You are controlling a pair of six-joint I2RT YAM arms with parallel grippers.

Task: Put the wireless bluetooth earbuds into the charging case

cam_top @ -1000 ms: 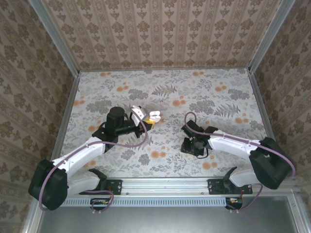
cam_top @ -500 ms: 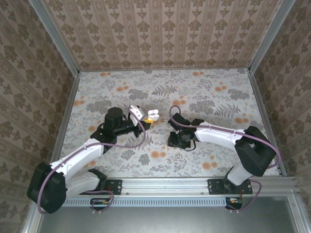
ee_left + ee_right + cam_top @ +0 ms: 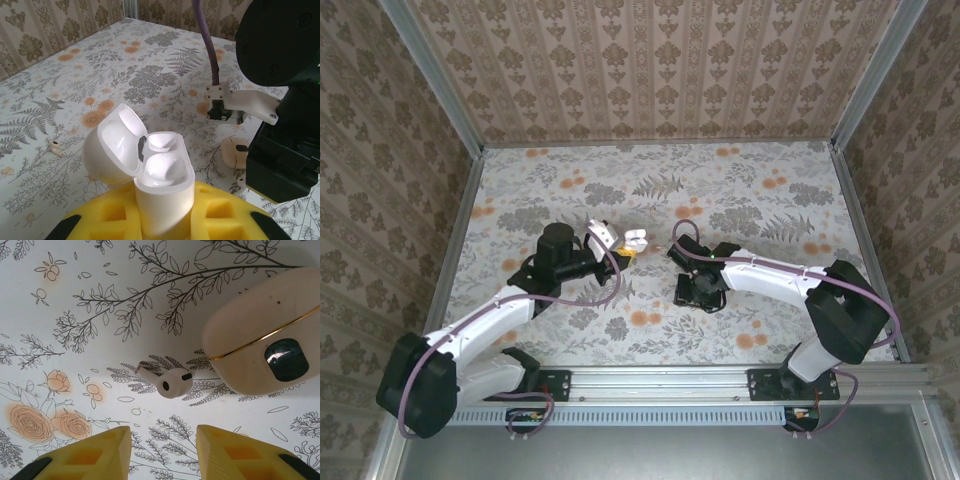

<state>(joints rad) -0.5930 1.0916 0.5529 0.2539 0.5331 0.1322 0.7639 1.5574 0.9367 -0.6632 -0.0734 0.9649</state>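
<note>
My left gripper (image 3: 165, 222) is shut on the white charging case (image 3: 167, 192), held upright with its lid (image 3: 112, 147) hinged open and both wells empty. From above, the case (image 3: 636, 240) sits at the table's middle. One white earbud (image 3: 170, 382) lies on the table just ahead of my right gripper (image 3: 162, 442), which is open and points down with nothing between its yellow pads (image 3: 107, 445). That earbud (image 3: 241, 183) also shows beside the right gripper's black body. A second earbud (image 3: 56, 148) lies on the table left of the case.
A rounded, closed pinkish-tan case (image 3: 265, 335) with a dark patch and gold line lies right beside the earbud under the right gripper. The right arm's wrist (image 3: 700, 285) hangs close to the left gripper (image 3: 618, 246). Patterned walls enclose the table.
The right arm has swung left toward the middle of the table, close to the held case, and its jaws have widened slightly. The left arm has barely moved.
</note>
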